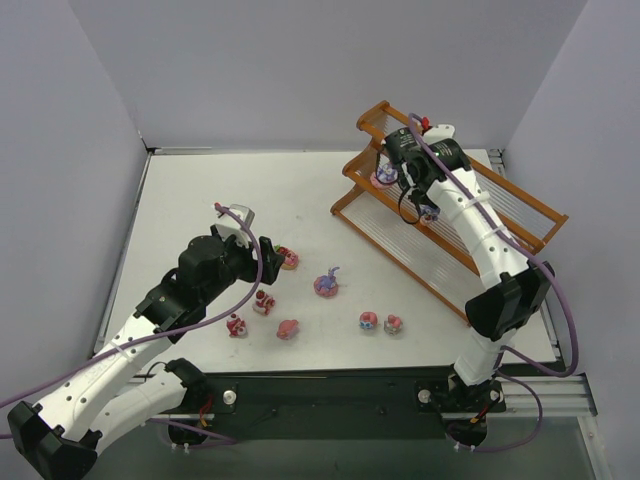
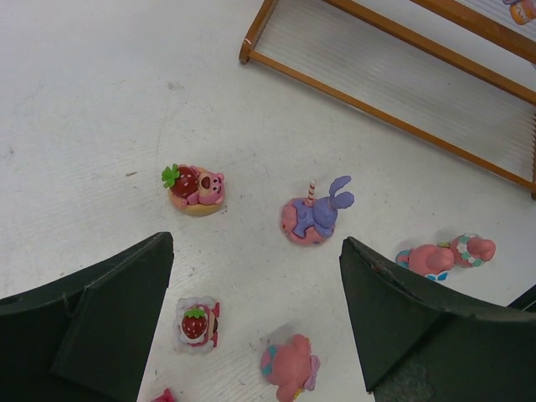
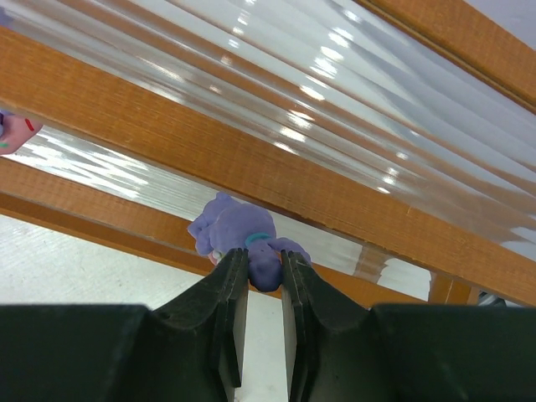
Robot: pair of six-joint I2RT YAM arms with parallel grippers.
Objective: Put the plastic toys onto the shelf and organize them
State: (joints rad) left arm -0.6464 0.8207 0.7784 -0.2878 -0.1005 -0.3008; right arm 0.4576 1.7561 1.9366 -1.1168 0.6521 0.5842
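The right gripper [image 3: 261,261] pinches a purple figurine [image 3: 239,233] at the shelf [image 3: 151,105] (left gripper [image 2: 255,247] gaping wide above scattered toys [image 2: 197,186]).

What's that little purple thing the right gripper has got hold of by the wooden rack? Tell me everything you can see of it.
The little purple toy is a glossy, plastic-looking figurine, lilac-blue, with lumpy rounded parts and a thin teal band. The right gripper is shut on its lower part, holding it close against an orange-brown wooden rail of the shelf, with pale clear rods just behind. Its face is turned away, and whether it rests on the rods cannot be told.
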